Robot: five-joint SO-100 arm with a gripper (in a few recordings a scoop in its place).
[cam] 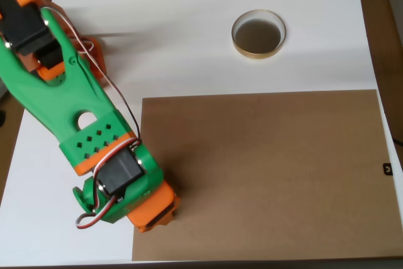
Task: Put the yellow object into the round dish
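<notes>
The round dish [258, 34], with a thin gold rim and a dark inside, stands on the white table at the upper middle of the overhead view, and nothing lies in it. My green and orange gripper [156, 213] points down over the left edge of the brown board, far below and to the left of the dish. Its motor and wrist cover the fingers from above, so the gap between them cannot be seen. The yellow object is hidden or out of view.
A large brown board [271, 174] covers the lower right of the white table [176, 55]. My arm's green link [69, 92] runs from the upper left corner down to the wrist. The table's edge lies close on the right.
</notes>
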